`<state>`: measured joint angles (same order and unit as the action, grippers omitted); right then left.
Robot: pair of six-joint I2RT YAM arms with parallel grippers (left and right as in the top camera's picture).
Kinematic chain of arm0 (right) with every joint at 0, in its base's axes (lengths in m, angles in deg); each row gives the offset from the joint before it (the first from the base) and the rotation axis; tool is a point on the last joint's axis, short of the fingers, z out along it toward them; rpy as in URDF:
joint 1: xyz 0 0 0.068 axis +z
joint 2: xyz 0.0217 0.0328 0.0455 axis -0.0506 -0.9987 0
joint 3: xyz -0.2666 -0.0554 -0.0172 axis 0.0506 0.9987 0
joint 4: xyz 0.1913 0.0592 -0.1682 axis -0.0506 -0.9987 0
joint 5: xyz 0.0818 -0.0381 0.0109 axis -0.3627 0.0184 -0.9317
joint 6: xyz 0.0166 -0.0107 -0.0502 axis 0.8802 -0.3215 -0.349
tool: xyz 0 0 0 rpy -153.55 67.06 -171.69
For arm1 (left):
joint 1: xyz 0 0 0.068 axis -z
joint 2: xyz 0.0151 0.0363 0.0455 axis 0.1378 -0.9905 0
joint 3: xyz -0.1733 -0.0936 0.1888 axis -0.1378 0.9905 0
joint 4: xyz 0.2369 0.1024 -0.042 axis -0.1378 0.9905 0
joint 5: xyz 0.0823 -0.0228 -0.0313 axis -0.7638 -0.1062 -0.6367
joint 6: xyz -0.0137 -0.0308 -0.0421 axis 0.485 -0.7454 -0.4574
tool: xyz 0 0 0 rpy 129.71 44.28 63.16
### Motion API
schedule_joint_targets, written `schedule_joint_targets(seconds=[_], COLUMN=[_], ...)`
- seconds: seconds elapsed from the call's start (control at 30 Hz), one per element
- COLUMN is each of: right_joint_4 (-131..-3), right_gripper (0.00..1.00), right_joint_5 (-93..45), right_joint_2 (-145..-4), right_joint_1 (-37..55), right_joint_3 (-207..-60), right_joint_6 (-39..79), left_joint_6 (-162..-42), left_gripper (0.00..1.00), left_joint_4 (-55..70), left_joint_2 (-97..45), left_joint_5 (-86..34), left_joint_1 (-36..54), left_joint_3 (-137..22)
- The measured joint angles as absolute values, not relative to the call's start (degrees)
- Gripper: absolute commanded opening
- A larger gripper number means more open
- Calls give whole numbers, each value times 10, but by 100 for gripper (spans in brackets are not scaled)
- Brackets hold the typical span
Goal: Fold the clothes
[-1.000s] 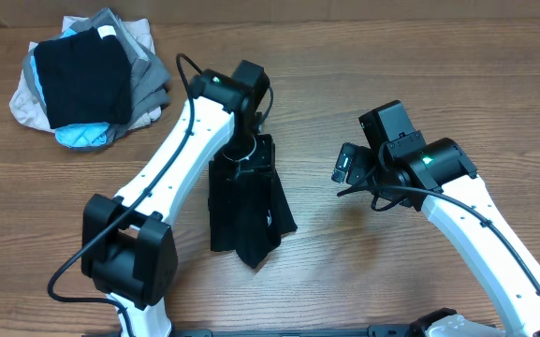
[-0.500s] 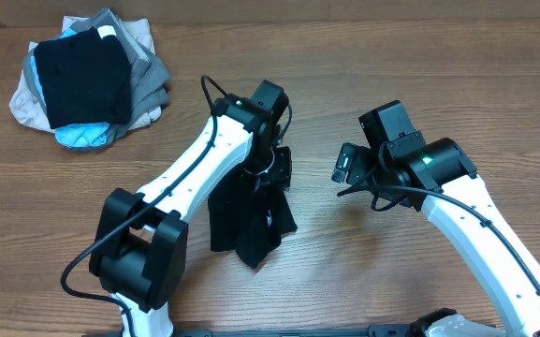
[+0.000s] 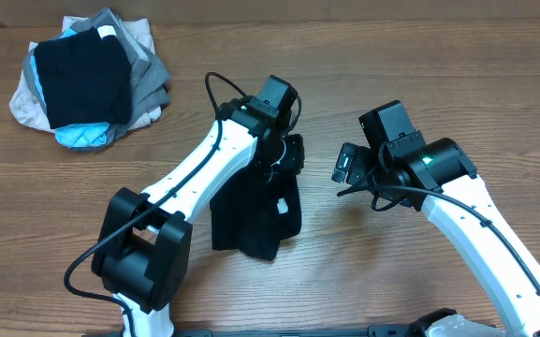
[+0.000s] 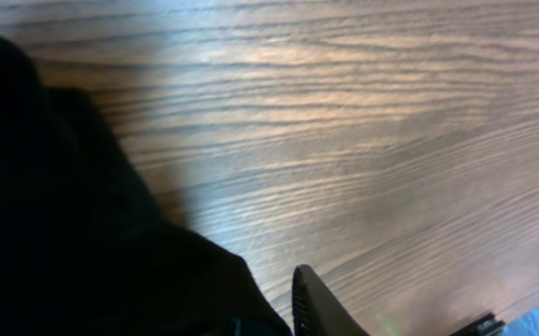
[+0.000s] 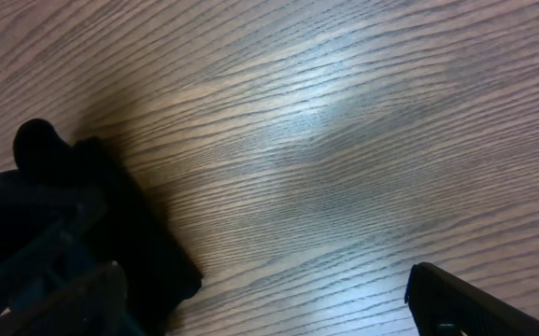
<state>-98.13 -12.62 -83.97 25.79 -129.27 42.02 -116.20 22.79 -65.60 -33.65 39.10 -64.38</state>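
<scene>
The black shirt (image 3: pixel 251 220) hangs bunched from my left gripper (image 3: pixel 286 157) at mid-table, its lower part resting on the wood, with a tiny white mark on the right fold. In the left wrist view the black fabric (image 4: pixel 63 233) fills the left side and hides one finger; the other finger (image 4: pixel 320 308) shows beside it. My right gripper (image 3: pixel 342 167) is open and empty, just right of the shirt. In the right wrist view the shirt (image 5: pixel 148 252) and the left gripper sit at lower left, and both right fingers show.
A stacked pile of black, grey, beige and light-blue garments (image 3: pixel 87 80) lies at the far left corner. The table is brown wood (image 3: pixel 419 56). Both white arms reach in from the near edge.
My left gripper has moved right and slightly away with the shirt's top, and the fabric below has spread wider. The right arm has not moved.
</scene>
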Motion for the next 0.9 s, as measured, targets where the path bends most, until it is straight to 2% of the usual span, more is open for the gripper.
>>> schedule_joint_targets(seconds=[0.07, 0.17, 0.43, 0.67, 0.9], right_joint_4=[-981, -981, -982, -981, -982], right_gripper=[100, 100, 100, 100, 100], right_joint_5=[-126, -126, -126, -126, -126], right_joint_2=[-840, -840, -839, -839, -839], right_joint_1=[258, 258, 258, 258, 258], right_joint_3=[-1293, -1293, -1293, -1293, -1293], right_joint_6=[420, 420, 420, 420, 420], left_joint_6=[-1166, -1170, -1161, -1107, -1089], left_gripper=[53, 71, 74, 84, 82], left_joint_4=[218, 210, 231, 292, 353], left_joint_2=[-665, -680, -684, -684, -684], left_joint_5=[-337, -336, -327, -321, -322], left_joint_1=[396, 401, 402, 402, 391], left_joint_3=[-644, -644, -652, -765, -848])
